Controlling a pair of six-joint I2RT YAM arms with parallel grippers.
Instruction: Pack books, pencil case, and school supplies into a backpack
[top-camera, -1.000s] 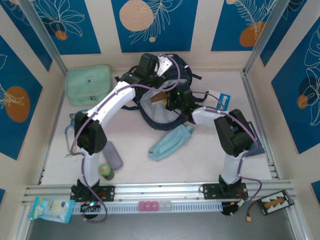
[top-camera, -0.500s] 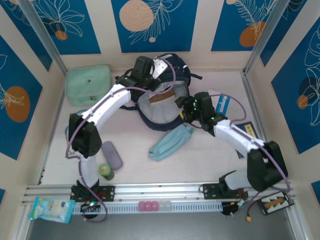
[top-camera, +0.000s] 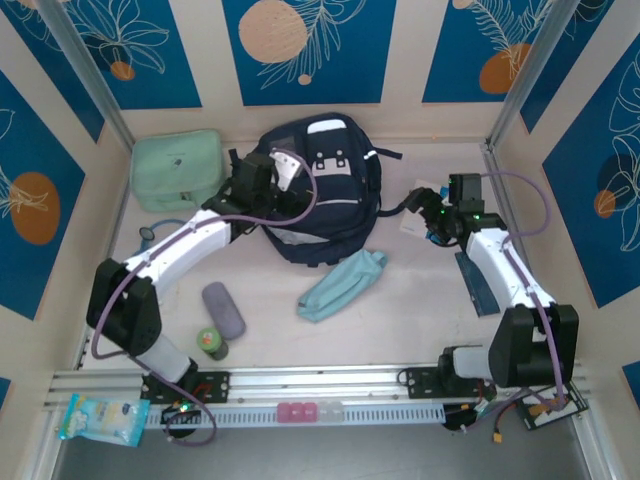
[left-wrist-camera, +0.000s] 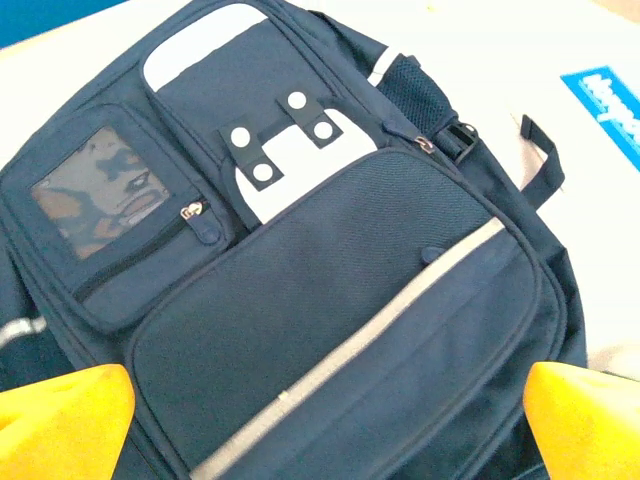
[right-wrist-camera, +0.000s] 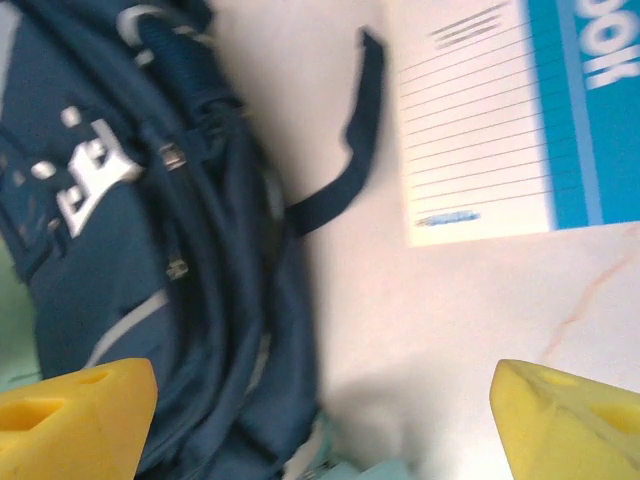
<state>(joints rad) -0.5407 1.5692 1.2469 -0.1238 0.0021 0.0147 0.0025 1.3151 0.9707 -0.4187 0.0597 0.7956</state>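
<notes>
Cream walls (top-camera: 400, 50) with big blue panels (top-camera: 350, 65), white leaves and orange circles on them. Pale pink table (top-camera: 400, 330). Shiny rail (top-camera: 320, 381) at the near edge.

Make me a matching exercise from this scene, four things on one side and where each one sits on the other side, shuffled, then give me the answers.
Things
1. backpack
2. pencil case
3. school supplies case
4. mint-green bag

Places
A. far left corner, against the walls
B. near left, beside the green bottle
C. far middle, lying front side up
D. centre, just on the near side of the backpack

Pairs: 1-C, 2-D, 3-B, 4-A
</notes>
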